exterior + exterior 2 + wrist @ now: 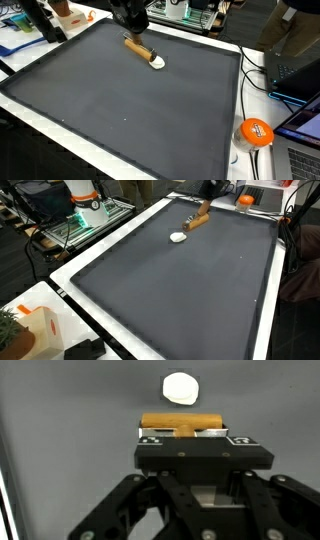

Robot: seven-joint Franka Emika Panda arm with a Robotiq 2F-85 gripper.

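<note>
Wrist view puts my pincer (pixel 185 432) at the middle of the picture. Its two fingers are closed on the wooden handle (pixel 180 423) of a small tool, and the tool's roller lies crosswise beyond them. Just beyond the roller is a white round lump (pixel 180 388), seen against the dark mat (pixel 60 420).

In both exterior views the tool is toward the far edge of the mat, well away from the near edge. In an exterior view the roller (pixel 140 47) slants down from the pincer (pixel 130 33) toward the right, with the separate white lump on the mat. In an exterior view from across the desk (pixel 62 278) the white lump (pixel 178 237) lies left of and nearer than the handle (pixel 197 221).

Off the mat at the near right of the desk sits an orange round thing (pixel 256 132), with a laptop (pixel 300 72) farther back on that side.
</note>
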